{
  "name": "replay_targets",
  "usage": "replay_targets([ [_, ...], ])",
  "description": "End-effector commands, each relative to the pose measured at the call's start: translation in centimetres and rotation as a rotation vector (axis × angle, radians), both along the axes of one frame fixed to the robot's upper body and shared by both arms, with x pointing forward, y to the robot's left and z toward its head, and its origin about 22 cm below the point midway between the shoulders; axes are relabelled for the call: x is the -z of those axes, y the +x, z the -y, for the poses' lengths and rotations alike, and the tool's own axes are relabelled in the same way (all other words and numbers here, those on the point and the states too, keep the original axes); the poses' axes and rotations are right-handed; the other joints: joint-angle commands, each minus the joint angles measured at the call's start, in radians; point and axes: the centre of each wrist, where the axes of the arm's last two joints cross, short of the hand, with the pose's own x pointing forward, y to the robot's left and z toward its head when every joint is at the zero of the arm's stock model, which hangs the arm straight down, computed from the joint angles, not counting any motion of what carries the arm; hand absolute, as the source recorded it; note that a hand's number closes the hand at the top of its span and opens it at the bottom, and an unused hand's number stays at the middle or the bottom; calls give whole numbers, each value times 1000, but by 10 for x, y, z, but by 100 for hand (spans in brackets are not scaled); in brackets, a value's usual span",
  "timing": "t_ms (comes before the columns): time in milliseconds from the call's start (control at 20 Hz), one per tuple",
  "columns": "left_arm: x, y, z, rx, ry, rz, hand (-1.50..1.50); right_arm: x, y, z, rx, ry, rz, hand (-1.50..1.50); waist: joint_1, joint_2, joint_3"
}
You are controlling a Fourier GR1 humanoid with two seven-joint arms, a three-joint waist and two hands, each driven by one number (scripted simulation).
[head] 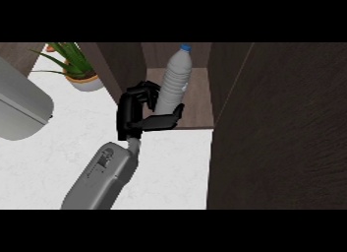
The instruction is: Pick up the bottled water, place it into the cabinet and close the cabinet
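Observation:
The bottled water [174,78], clear with a blue cap, is held tilted in my left hand at the front of the open cabinet [197,106]. My left hand [141,110] reaches in from the lower left. Its fingers curl against the bottle's left side and its thumb wraps under the near side, hiding the bottle's base. The cabinet's dark door [285,128] stands open and fills the right of the view. My right hand does not show.
A potted green plant [78,69] sits on the white counter [45,167] at the back left. A large grey rounded object [13,103] juts in from the left edge. The cabinet's dark left wall [121,61] stands just left of my hand.

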Motion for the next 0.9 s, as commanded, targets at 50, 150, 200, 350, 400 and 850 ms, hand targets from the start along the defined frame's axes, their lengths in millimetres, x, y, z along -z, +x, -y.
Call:
replay_targets([
  [50, -61, 55, 19, 36, 80, 36, 150, -5, 0, 4, -11, 8, 1, -150, -43, 27, 1],
  [150, -59, 53, 26, 2, 109, 38, 150, -3, 1, 7, -8, 8, 5, -150, -59, 31, 1],
  [200, -55, 56, 17, -10, 144, 37, 150, -6, 2, -1, -25, 20, 8, -150, -51, 30, 0],
  [350, -46, 55, 13, -35, 200, 21, 150, -3, -2, -1, -40, 5, 7, -150, -69, 31, 0],
  [400, -49, 56, 12, -42, 218, 25, 150, -1, 4, 4, -32, -26, -1, -150, -64, 34, 1],
  [850, -21, 89, 5, -87, 394, 14, 150, -2, 0, -1, -41, -6, 4, -150, -61, 41, -1],
])
